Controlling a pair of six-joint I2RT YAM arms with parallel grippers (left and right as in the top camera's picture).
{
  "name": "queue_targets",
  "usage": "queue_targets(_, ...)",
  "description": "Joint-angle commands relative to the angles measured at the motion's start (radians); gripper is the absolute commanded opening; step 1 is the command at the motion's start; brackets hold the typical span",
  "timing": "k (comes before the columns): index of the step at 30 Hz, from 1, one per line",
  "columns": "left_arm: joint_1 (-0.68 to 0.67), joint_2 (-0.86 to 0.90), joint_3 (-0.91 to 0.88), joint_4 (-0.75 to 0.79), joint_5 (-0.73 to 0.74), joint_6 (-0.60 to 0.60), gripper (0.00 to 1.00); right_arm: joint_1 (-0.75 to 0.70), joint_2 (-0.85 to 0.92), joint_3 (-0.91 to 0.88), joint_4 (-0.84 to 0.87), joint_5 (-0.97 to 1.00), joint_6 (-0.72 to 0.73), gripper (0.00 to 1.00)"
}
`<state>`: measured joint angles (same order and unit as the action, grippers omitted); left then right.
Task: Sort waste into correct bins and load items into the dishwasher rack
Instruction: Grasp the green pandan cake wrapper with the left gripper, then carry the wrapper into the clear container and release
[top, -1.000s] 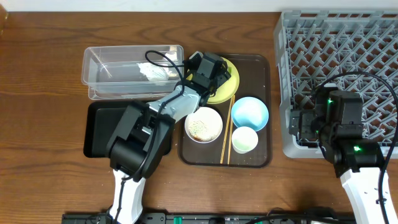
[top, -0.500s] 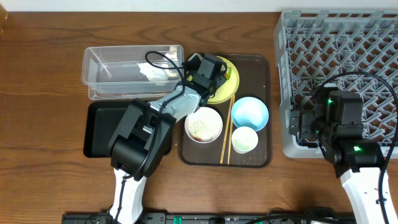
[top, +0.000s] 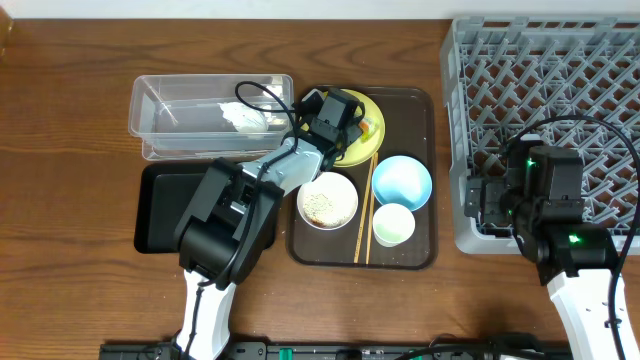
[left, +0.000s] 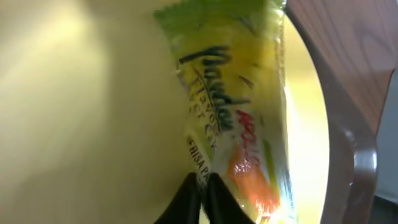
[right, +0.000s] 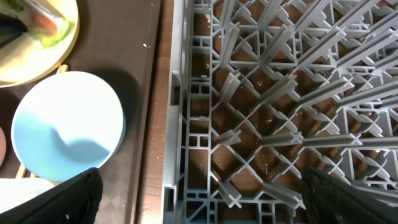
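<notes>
Brown wood-grain table (top: 70, 120) fills the overhead view. The grey dishwasher rack (top: 560, 70) takes up the 2 o'clock corner, and its lattice and pegs hold nothing.

Near the middle lies the dark brown serving tray (top: 320, 245). The clear plastic tub (top: 190, 150) sits at its 10 o'clock, with a white heap (top: 245, 117) inside (rice or not, too small to tell). The black tray (top: 160, 230) sits at its 8 o'clock, just below the tub and partly under the left arm.

On the serving tray:
- The yellow plate (top: 372, 148) is at 12 o'clock.
- The light blue bowl (top: 401, 182) is at 3 o'clock.
- The white bowl (top: 327, 199), speckled with scraps, is at 8 o'clock.
- The small white cup (top: 393, 225) is at 5 o'clock.
- The wooden chopsticks (top: 364, 215) run from 12 to 6 between the two bowls.

The right gripper (right: 211, 202) hangs over the rack's 9 o'clock edge. Its fingers are spread wide with nothing between them.

The left gripper (left: 200, 196) is down on the plate. Its two dark tips are drawn almost together and pinch the lower edge of the green-and-orange snack wrapper (left: 236, 112), which lies flat on the plate's 3 o'clock side, close to the rim.
</notes>
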<state>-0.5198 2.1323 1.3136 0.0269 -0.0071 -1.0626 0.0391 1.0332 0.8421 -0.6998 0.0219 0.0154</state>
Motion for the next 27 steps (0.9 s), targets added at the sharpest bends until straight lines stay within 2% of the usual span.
queue_targets(1, 0.004, 0.023, 0.011, -0.016, -0.008, 0.097, 0.06, 0.014, 0.001, 0.02, -0.004, -0.004, 0.014, 0.99)
queue_targets(10, 0.004, -0.067, 0.011, -0.035, -0.008, 0.369, 0.06, 0.014, 0.001, 0.02, -0.004, -0.004, 0.014, 0.99)
queue_targets(18, 0.016, -0.262, 0.011, -0.2, -0.013, 0.649, 0.06, 0.014, 0.001, 0.02, -0.005, -0.004, 0.014, 0.99)
queue_targets(27, 0.15, -0.488, 0.011, -0.38, -0.013, 0.703, 0.06, 0.014, 0.001, 0.02, -0.004, -0.004, 0.014, 0.99)
